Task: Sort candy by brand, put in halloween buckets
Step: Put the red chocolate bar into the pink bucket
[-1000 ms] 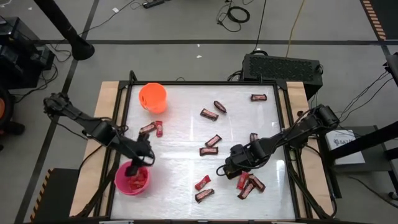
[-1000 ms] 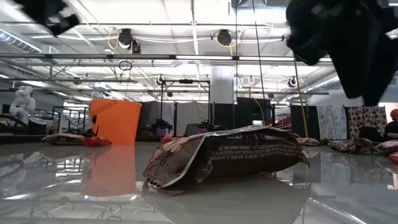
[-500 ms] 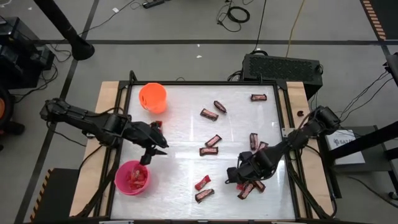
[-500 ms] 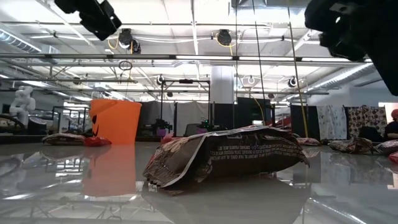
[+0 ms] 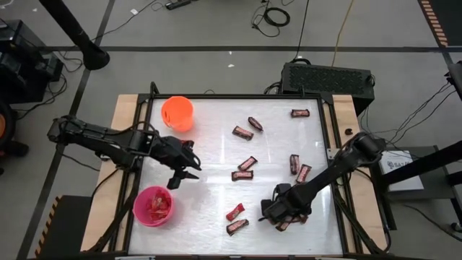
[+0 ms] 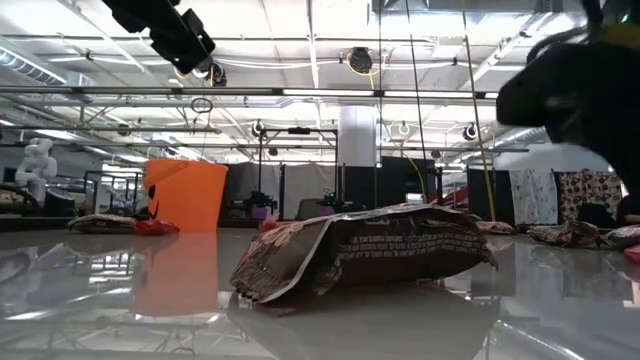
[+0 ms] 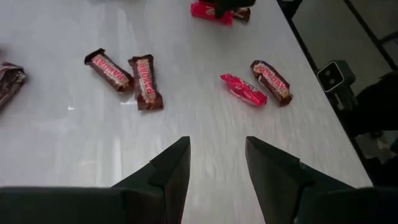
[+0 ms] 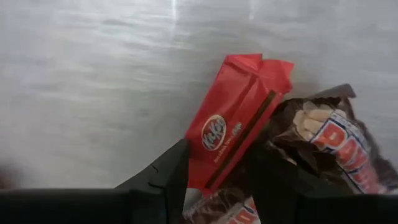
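Red and dark brown candy bars lie scattered flat on the white table (image 5: 216,144). My right gripper (image 5: 278,211) points down over a small pile of them near the front right. In the right wrist view it (image 8: 217,157) is open, its fingers on either side of a red bar (image 8: 233,134), with a brown bar (image 8: 336,149) beside it. My left gripper (image 5: 191,173) hangs open and empty above the table between the pink bucket (image 5: 153,206), which holds red bars, and the middle of the table. The orange bucket (image 5: 177,113) stands at the far left. My right gripper comes from above, its two fingers on either side of the red bar's near end (image 8: 208,171). Whether they touch it I cannot tell. The bar lies flat, partly over brown bars of the pile.
Ahead of my left gripper (image 7: 216,144) lie two brown bars (image 7: 127,73), a red one (image 7: 242,90) and another brown one (image 7: 272,81). More bars lie at the far middle (image 5: 243,133) and far right (image 5: 300,113), and two lie near the front edge (image 5: 236,220). A raised frame (image 5: 328,123) borders the table.
My left gripper has moved from above the pink bucket toward the table's middle, staying open and empty. My right gripper has gone toward the near edge and down onto the pile of bars, rolling its wrist on the way.
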{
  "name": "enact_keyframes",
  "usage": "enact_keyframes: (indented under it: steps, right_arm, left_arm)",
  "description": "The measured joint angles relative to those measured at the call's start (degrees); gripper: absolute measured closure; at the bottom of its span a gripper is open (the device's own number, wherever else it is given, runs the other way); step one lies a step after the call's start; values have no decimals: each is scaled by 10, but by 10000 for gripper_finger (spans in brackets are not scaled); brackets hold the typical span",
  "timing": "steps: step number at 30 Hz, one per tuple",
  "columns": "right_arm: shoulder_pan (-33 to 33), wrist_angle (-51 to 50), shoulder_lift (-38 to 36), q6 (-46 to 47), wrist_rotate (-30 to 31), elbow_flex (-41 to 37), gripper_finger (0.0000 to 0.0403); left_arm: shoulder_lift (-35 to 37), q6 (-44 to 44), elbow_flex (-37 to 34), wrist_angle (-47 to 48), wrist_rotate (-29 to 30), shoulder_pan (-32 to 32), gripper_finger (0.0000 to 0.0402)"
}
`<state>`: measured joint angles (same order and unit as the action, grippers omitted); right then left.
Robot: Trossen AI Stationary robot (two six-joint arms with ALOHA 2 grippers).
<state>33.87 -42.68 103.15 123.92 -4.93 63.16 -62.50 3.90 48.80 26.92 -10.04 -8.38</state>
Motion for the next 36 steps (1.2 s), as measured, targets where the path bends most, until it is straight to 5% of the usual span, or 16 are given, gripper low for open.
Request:
enact_keyframes:
  steps: [10,23,31,36]
  right_arm:
    - [-16,21,18,-39,-8,1,263]
    - [-36,24,2,-98,1,0,379]
    - [-62,36,-55,-139,78,-3,402]
    - [-92,83,-105,-254,207,-2,403]
  left_arm:
    - [0,-2,0,0,-7,14,240]
    - [0,-2,0,0,-7,13,240]
    - [0,-2,0,-14,-7,13,240]
    - [-2,-17,0,-57,-7,14,240]
